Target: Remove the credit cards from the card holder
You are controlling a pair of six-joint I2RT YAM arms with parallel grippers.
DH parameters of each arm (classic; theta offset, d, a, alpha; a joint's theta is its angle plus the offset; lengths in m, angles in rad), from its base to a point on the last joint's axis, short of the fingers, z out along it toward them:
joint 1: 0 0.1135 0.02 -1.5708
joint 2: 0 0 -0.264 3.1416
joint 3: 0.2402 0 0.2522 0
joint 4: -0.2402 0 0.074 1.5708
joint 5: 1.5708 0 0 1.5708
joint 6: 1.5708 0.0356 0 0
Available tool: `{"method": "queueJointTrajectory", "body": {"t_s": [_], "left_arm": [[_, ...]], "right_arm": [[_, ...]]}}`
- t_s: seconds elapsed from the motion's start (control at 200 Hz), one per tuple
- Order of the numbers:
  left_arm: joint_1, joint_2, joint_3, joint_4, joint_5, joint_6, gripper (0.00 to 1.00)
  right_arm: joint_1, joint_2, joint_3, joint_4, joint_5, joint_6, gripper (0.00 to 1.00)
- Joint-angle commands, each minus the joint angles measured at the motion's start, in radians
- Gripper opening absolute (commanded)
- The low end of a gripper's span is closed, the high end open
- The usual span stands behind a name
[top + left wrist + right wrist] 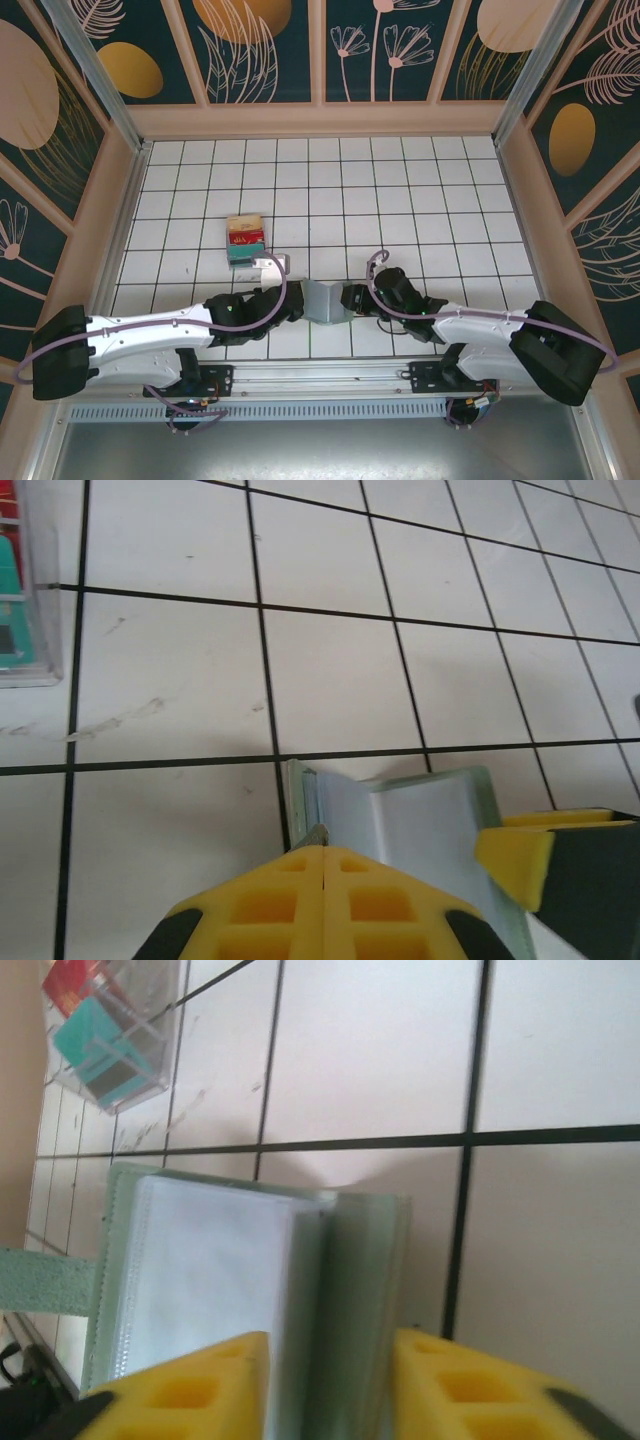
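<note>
Grey-green card holder (322,300) open | L gripper (322,852) clamped on edge | R gripper (328,1345) straddles leaf, grip unclear

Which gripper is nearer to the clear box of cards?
Left. The left gripper is just right of the box and nearer the bases; the right gripper is farther right, at the card holder's right leaf.
</note>
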State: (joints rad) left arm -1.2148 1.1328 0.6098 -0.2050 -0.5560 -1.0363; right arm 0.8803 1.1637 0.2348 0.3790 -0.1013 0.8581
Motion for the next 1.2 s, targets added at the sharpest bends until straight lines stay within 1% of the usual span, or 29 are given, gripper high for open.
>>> {"method": "queueJointTrajectory", "body": {"t_s": [0.0,0.05,0.125,0.195,0.305,0.335,0.38,0.405,0.43,0.45,0.526,0.581,0.676,0.716,0.791,0.911,0.966,1.036,1.196], "left_arm": [[0.012,0.000,-0.017,-0.001,-0.026,0.013,0.00],[0.016,0.008,-0.021,0.004,-0.025,0.018,0.00],[0.022,0.017,-0.035,0.022,-0.022,0.024,0.00],[0.029,0.028,-0.041,0.030,-0.020,0.025,0.00],[0.034,0.042,-0.034,0.025,-0.020,0.022,0.00],[0.034,0.042,-0.029,0.022,-0.019,0.021,0.08],[0.034,0.037,-0.025,0.017,-0.015,0.021,0.17],[0.034,0.033,-0.021,0.015,-0.010,0.021,0.27],[0.034,0.029,-0.018,0.014,-0.003,0.023,0.40],[0.034,0.024,-0.015,0.013,0.001,0.025,0.46],[0.034,0.005,0.001,-0.004,0.011,0.030,0.55],[0.034,-0.008,0.013,-0.021,0.014,0.030,0.67],[0.034,-0.040,0.028,-0.036,0.008,0.030,0.74],[0.034,-0.054,0.028,-0.032,0.004,0.030,0.75],[0.034,-0.076,0.005,0.027,0.025,0.036,0.70],[0.034,-0.071,-0.086,0.217,0.148,0.022,0.62],[0.034,-0.048,-0.106,0.251,0.178,0.001,0.61],[0.034,-0.016,-0.129,0.281,0.193,-0.012,0.62],[0.034,0.060,-0.158,0.336,0.216,-0.038,0.60]], "right_arm": [[-0.012,-0.012,-0.022,-0.017,0.010,-0.006,0.23],[-0.012,-0.010,-0.026,-0.017,0.009,-0.006,0.20],[-0.012,-0.006,-0.031,-0.011,0.006,-0.004,0.07],[-0.012,-0.001,-0.038,0.001,0.003,0.001,0.00],[-0.012,0.009,-0.043,0.020,0.008,0.005,0.00],[-0.012,0.014,-0.043,0.028,0.008,0.007,0.00],[-0.012,0.020,-0.043,0.045,0.002,0.010,0.00],[-0.013,0.026,-0.041,0.054,-0.002,0.011,0.00],[-0.012,0.029,-0.039,0.058,-0.004,0.010,0.00],[-0.012,0.034,-0.036,0.060,-0.005,0.011,0.00],[-0.011,0.046,-0.030,0.071,-0.007,0.011,0.00],[-0.011,0.054,-0.028,0.079,-0.012,0.011,0.00],[-0.012,0.060,-0.029,0.095,-0.019,0.013,0.00],[-0.012,0.061,-0.032,0.099,-0.021,0.015,0.00],[-0.011,0.057,-0.035,0.101,-0.019,0.017,0.00],[-0.011,0.049,-0.037,0.100,-0.015,0.017,0.00],[-0.012,0.047,-0.037,0.100,-0.015,0.019,0.00],[-0.010,0.047,-0.038,0.105,-0.017,0.021,0.00],[-0.007,0.050,-0.038,0.112,-0.020,0.026,0.00]]}}
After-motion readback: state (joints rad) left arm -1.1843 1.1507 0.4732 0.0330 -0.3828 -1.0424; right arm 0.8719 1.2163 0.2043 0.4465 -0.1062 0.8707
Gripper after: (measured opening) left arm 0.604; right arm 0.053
